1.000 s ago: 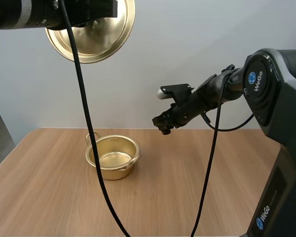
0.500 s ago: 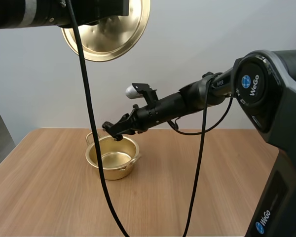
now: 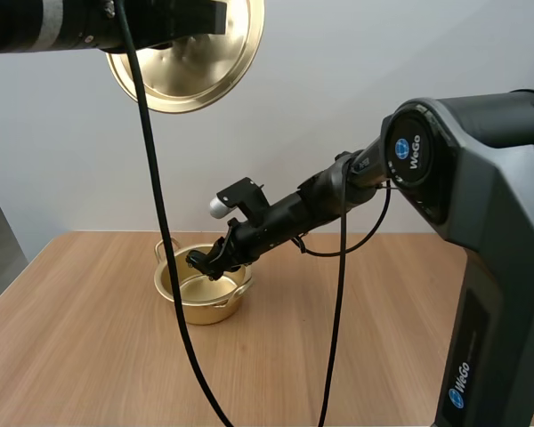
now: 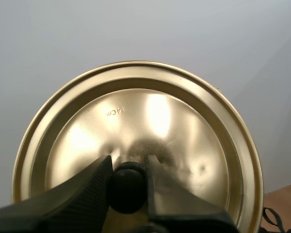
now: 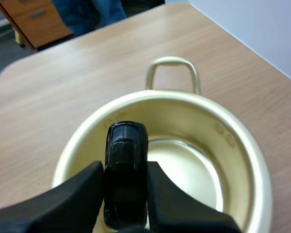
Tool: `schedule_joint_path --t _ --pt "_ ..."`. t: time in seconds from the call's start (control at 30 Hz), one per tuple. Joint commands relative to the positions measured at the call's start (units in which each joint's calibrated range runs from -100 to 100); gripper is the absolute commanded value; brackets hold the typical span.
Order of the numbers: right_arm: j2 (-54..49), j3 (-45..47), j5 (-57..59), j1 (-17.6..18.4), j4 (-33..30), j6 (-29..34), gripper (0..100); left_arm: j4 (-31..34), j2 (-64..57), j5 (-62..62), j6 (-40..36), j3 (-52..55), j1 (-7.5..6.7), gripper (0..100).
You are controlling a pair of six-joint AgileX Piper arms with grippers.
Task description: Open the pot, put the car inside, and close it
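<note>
Nearest the camera in the high view, the wooden table (image 3: pixel 89 356) lies bare, with the grey body of the right arm (image 3: pixel 481 222) rising at its right side. From there the arm reaches forward and left, slanting down toward the pot (image 3: pixel 205 311), which stands on the table toward the left. The arm's end crosses in front of the pot's right rim and hides part of it.

The right gripper (image 3: pixel 203 263) hangs over the pot's mouth at about rim height. Its fingers are set narrow, pinching a small black car (image 5: pixel 126 160) between their inner faces, the car tilted. In the right wrist view the car is over the near side of the golden opening, with the shiny bottom below and beyond it. Whether the car has dipped under the rim cannot be told. The pot's loop handle (image 5: pixel 173 61) sticks out on the far side, with table beyond it.

Farther back and high up, well apart from the pot, the left gripper (image 4: pixel 128 167) is clamped on the black knob (image 4: pixel 128 189) of the golden lid (image 4: pixel 184 121). The lid is held on edge in front of the white wall (image 3: pixel 356 89).
</note>
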Motion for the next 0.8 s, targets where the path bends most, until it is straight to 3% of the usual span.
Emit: schedule_joint_path --t 0.0,0.3,0.33,0.4,0.5,0.77 --pt "0.67 0.00 -3.94 0.03 -0.03 0.03 0 -0.01 -0.03 0.15 -0.03 -0.02 0.04 0" --pt "0.80 0.00 -6.00 0.03 -0.46 -0.43 0 -0.01 -0.03 0.31 -0.03 -0.02 0.04 0" --pt "0.80 0.00 -6.00 0.03 -0.46 -0.43 2 -0.01 -0.03 0.48 -0.03 -0.02 0.04 0" --pt "0.80 0.00 -6.00 0.03 -0.46 -0.43 19 -0.01 -0.03 0.65 -0.03 -0.02 0.04 0" --pt "0.80 0.00 -7.98 0.03 -0.46 -0.43 35 -0.01 -0.03 0.65 -0.03 -0.02 0.04 0" --pt "0.80 0.00 -8.16 0.03 -0.46 -0.43 38 -0.01 -0.03 1.67 -0.03 -0.02 0.04 0"
